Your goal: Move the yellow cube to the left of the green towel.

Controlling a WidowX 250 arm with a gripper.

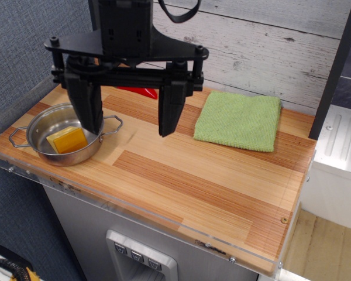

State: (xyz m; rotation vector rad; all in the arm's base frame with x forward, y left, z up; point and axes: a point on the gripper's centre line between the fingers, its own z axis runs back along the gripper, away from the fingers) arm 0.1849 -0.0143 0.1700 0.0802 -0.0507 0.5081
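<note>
The yellow cube (66,140), pale on top and orange-sided, is seen lying in the steel pot (44,153). The gripper (131,126) is held wide open and empty above the table (181,187), well apart from the green towel (240,120).

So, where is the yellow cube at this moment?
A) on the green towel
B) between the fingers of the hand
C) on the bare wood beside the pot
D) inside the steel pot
D: the yellow cube lies on the bottom of the steel pot at the left end of the table, while the open hand holds nothing and the green towel has nothing on it.
</note>
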